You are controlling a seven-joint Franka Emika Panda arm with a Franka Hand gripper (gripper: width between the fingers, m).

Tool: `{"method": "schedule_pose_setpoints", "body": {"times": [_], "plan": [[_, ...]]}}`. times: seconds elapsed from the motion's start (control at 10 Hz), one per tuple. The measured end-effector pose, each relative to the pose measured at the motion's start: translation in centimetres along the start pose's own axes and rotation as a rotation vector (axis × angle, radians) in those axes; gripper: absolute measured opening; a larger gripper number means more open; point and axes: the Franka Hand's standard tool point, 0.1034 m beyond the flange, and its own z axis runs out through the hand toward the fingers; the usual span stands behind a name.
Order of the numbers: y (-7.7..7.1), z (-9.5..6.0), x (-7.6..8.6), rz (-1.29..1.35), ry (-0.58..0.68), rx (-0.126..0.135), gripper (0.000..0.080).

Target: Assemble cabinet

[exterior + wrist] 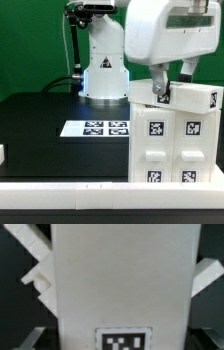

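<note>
The cabinet [172, 150] is a big white box at the exterior view's right, its front showing two door panels with black-and-white tags. A white top slab [190, 98] with two tags lies slightly tilted across its top. My gripper [172, 88] reaches down onto the slab from above. In the wrist view the slab [120, 280] fills the middle, one of its tags [125, 339] sits near my gripper [122, 344], and a dark finger [30, 336] shows at each long edge, pressed against it. White cabinet parts [38, 274] show behind the slab.
The marker board [105, 127] lies on the black table in front of the robot base [105, 75]. A small white piece [3, 155] sits at the exterior view's left edge. A white rail [60, 195] runs along the table's front edge.
</note>
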Motion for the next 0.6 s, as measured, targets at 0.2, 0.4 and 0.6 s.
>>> {"method": "schedule_pose_setpoints", "body": {"times": [0.2, 0.4, 0.6], "plan": [[-0.07, -0.02, -0.13, 0.29, 0.018, 0.025, 0.0551], [-0.19, -0.03, -0.09, 0.42, 0.012, 0.029, 0.0552], [-0.21, 0.0, -0.07, 0.523, 0.011, 0.03, 0.0553]]}}
